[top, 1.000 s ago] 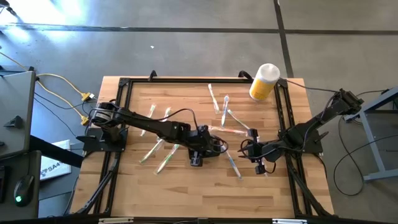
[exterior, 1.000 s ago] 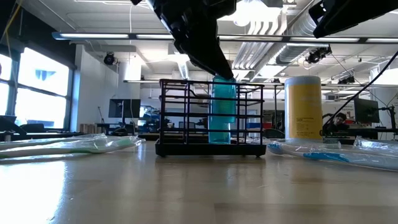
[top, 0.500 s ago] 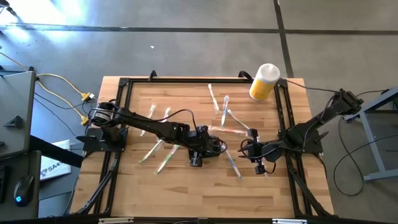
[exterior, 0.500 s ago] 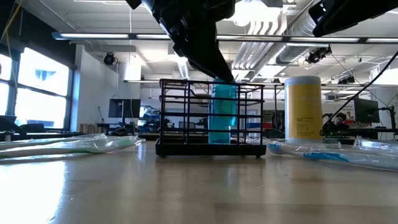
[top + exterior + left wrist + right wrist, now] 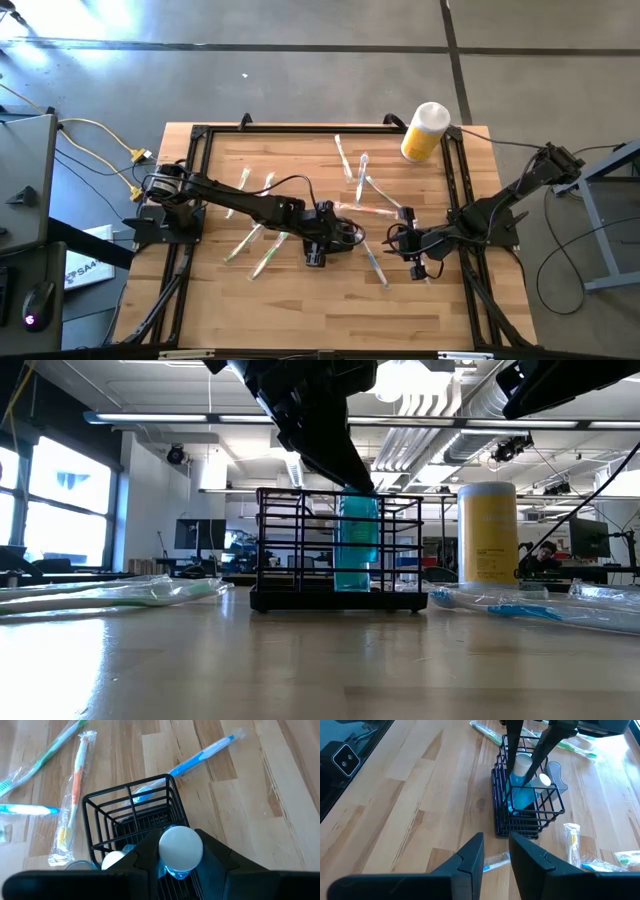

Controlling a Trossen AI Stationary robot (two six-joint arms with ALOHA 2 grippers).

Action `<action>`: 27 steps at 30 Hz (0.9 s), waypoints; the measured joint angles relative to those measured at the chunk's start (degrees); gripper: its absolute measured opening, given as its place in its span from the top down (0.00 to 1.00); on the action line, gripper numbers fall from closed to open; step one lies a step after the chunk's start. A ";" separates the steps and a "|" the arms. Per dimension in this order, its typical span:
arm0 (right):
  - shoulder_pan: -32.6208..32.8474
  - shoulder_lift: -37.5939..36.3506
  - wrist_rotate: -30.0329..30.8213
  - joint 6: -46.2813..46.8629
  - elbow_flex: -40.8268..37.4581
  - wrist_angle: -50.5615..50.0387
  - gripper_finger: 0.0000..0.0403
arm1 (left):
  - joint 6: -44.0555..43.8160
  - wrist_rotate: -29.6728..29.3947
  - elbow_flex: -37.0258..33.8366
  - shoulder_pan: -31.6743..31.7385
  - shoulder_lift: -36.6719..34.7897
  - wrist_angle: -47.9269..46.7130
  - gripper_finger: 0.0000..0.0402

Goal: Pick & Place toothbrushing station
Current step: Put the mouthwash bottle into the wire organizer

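Black wire mesh, boxy and open-topped: the toothbrushing station (image 5: 338, 550), standing upright near the middle of the table (image 5: 300, 310), thin bars forming a rectangular cage on a flat dark base, see-through from every side. Inside the caddy, a translucent teal bottle (image 5: 357, 543) with a round white cap (image 5: 181, 846), plus a second small white-capped item (image 5: 113, 859) beside it. Directly above the caddy, the left gripper (image 5: 530, 750), fingers (image 5: 541, 750) reaching down into the open top and closed on either side of the teal bottle's cap. Just to the right of the caddy in the high view, the right gripper (image 5: 496, 857), low over the table and apart from the caddy, fingers (image 5: 472, 854) parted by a narrow gap with nothing between them. Scattered around the caddy, wrapped toothbrushes: a blue one (image 5: 202, 755) lying just beyond its far end, an orange one (image 5: 74, 795) and a green one (image 5: 45, 757) off to one side, more lying flat on the wood beside it in the low view. Well behind the caddy, at the table's far right corner, a yellow cylinder with a white cap (image 5: 425, 131), upright. Around the caddy, pale wooden planks framed by a black metal rail (image 5: 195, 190).
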 joint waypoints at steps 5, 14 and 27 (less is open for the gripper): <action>0.00 0.00 0.00 0.00 0.00 0.00 0.79 | -0.03 0.02 0.00 0.00 0.02 -0.18 0.78; 0.00 0.00 0.00 0.00 0.00 0.00 0.79 | -1.73 2.42 -3.68 1.31 -0.09 4.19 0.78; 0.00 0.00 0.00 0.00 0.00 0.00 0.79 | -2.12 3.32 -4.61 2.21 0.02 4.78 0.78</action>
